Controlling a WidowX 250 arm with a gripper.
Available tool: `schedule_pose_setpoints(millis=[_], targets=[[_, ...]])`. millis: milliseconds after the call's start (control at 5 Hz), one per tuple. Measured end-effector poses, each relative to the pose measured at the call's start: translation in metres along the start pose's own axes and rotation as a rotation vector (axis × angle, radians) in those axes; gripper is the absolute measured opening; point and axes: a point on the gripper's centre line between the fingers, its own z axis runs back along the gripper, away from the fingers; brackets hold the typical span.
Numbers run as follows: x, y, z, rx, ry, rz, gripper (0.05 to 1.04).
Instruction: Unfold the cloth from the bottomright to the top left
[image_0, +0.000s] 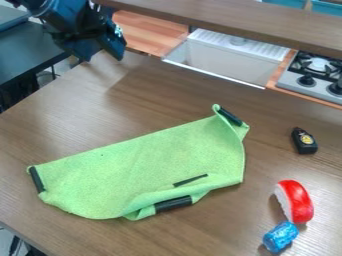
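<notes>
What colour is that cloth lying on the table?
The cloth is light green, seen in the camera view.

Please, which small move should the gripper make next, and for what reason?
Probably the gripper should go over to the thick black strip at the lower edge of the green cloth, ready to pinch the upper layer there. The cloth looks folded, with that edge uneven, and the gripper hangs at the upper left, away from it.
</notes>
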Motion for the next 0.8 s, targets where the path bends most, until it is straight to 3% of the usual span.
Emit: schedule_pose_setpoints(millis=[200, 600, 800], targets=[[-0.007, 0.002, -0.008, -0.011, 0.031, 0.014, 1.0], [-0.025, 0.002, -0.032, -0.204, 0.12, -0.011, 1.0], [-0.033, -0.008, -0.036, -0.246, 0.164, -0.077, 1.0]])
